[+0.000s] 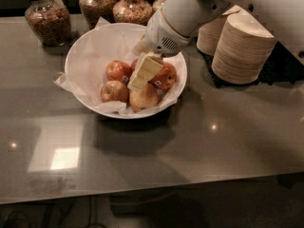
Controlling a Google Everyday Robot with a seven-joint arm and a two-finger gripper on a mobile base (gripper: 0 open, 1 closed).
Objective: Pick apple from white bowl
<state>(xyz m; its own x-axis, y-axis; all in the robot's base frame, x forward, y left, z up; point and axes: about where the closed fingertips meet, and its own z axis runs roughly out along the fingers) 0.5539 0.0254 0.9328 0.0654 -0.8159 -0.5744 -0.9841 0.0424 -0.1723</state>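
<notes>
Four apples [144, 98] lie huddled in the near half of the white bowl [80, 51]. They are round and smooth-skinned, red blushed with yellow, and at least two carry a small dark sticker. The bowl is wide, shallow and glossy. It is lined with crinkled white paper [102, 44] whose creased edges stick out over the rim at the left and front. The gripper [138, 80] hangs inside the bowl directly over the apples. It is a pale cream, flat-sided block slanting down to the left, with its lower end just above the gap between the front apple and the rear ones. Whether it is open or closed, or touching any fruit, cannot be told from this angle. Behind it a rounded white wrist housing with a small vent grille joins the thick, smooth white arm [190, 8], which comes in from the upper right. The bowl sits on a polished grey-brown worktop [190, 141] that mirrors patches of light. At the back stand glass jars [47, 18] with rounded bodies, filled with brown, grainy contents. To the right of the bowl, two stacks of ribbed tan paper bowls [242, 49] rest upside down on a dark mat [282, 65].
</notes>
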